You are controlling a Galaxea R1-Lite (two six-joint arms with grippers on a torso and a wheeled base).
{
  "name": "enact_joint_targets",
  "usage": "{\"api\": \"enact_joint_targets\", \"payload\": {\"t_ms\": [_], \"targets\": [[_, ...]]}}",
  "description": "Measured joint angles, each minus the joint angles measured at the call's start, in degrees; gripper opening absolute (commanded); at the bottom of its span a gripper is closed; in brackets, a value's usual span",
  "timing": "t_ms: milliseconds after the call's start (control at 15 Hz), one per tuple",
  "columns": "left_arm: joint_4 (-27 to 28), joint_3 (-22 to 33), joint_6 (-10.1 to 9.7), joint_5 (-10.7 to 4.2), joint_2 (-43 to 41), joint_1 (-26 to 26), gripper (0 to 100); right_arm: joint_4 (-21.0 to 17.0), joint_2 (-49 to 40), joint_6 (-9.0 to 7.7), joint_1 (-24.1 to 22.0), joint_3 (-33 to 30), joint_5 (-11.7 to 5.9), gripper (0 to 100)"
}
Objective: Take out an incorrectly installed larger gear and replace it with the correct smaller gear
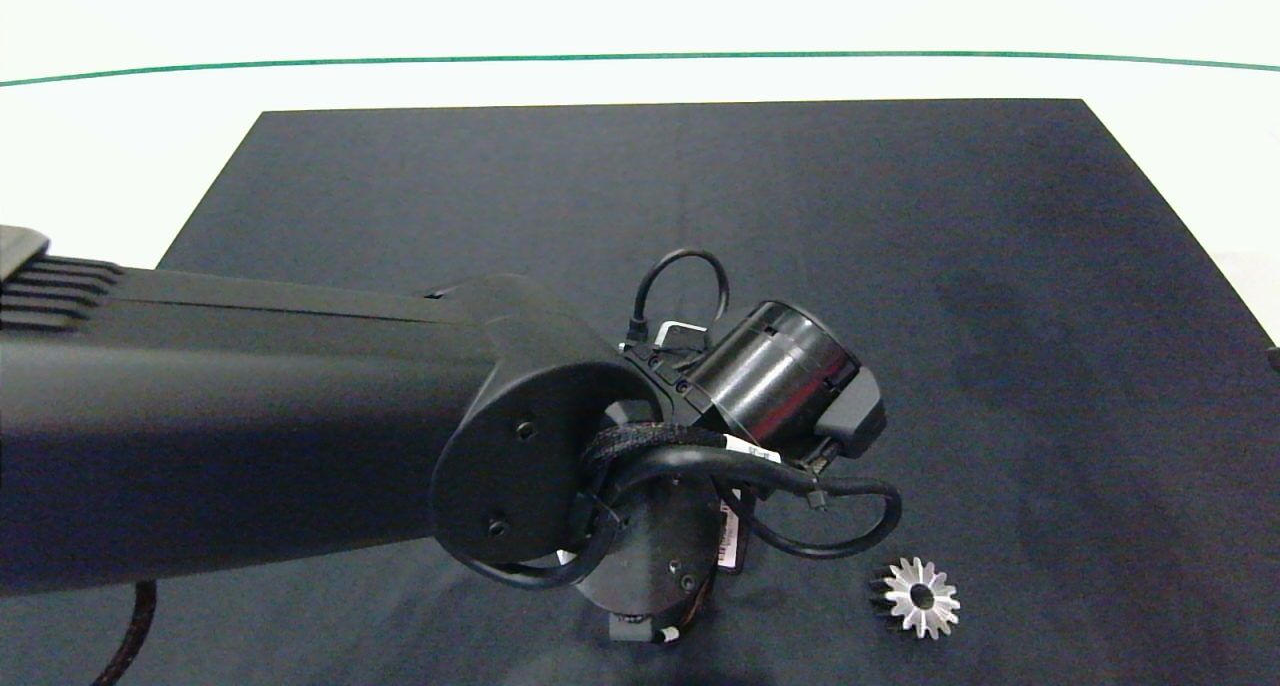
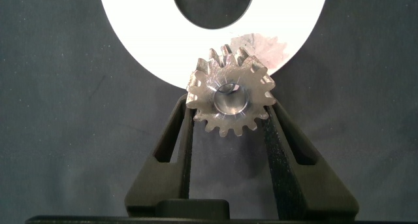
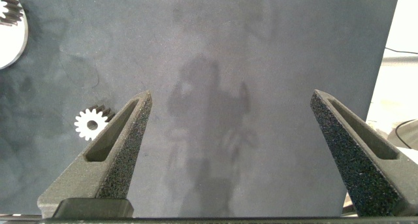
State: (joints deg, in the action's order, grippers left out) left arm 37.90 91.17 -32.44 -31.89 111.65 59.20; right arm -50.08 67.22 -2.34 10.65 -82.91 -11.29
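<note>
the black mat [image 1: 700, 196] covers most of the surface, and the left arm [image 1: 250, 426] reaches across it from the left side of the head view. a white ring-shaped plate [image 2: 130, 28] with a dark round opening lies on the mat. its near rim is just under the left gripper [image 2: 228, 123], as seen in the left wrist view.

the left gripper is clamped on the smaller gear [image 2: 230, 93], with one finger on each side of the teeth. the gear is held at the plate's near edge. whether it already touches the plate cannot be told.

the larger gear [image 1: 921, 597] lies flat on the mat, well apart from the plate, so the removal seems to be done. the right gripper [image 3: 228, 152] is held above bare mat with its fingers wide apart.

for a good placing, the smaller gear should be kept level and brought over its seat before the grip is loosened. a tilted gear may jam or roll away. the seat itself is not clearly seen.
</note>
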Motion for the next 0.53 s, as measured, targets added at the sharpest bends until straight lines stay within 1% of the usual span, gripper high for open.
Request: {"api": "enact_joint_targets", "payload": {"t_ms": [533], "targets": [[-0.1, -0.4, 0.02, 0.02, 0.3, -0.1, 13, 0.0, -0.1, -0.09, 0.0, 0.0, 0.11, 100]]}}
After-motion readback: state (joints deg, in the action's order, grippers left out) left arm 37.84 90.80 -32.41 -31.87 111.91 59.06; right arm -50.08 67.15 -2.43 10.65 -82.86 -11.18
